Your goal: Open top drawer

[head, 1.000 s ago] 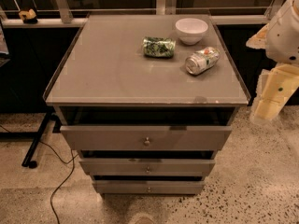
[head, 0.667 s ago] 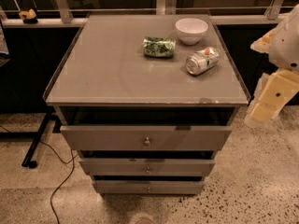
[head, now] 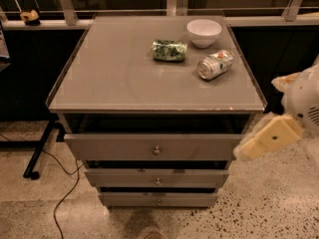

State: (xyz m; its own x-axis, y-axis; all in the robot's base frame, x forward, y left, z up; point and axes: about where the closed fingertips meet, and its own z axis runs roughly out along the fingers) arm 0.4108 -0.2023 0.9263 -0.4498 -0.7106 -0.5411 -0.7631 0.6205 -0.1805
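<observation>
As the arm drops in from the right, the gripper [head: 266, 139] now sits lower and further left than it did a second ago. Its cream tip angles down toward the right end of the top drawer [head: 114, 147], just beside it, with no contact that I can make out. Released or clenched? Released. The drawer itself has not budged: same wide grey front directly under the cabinet top [head: 114, 78], with a dark band showing above it and none of the box interior in sight. I'd call the opening barely begun at best. The small round knob [head: 156, 150] waits at the centre of that front, well to the left of the gripper, and that is the gap to close. My read is that the approach is on and the pull has not started. Below, the middle drawer [head: 199, 177] and the bottom drawer [head: 129, 199] each carry their own knob, stacked close, so a low reach could land on the wrong one. Up on the top, a white bowl [head: 204, 32], a green can on its side and a silver can [head: 215, 64] lying on its side sit toward the back right, well clear of the drawer's travel, though a jolt to the cabinet might roll either can. Down on the speckled floor [head: 279, 203], a cable [head: 62, 203] trails at the left beside a black stand leg [head: 41, 148], away from the arm's side.
</observation>
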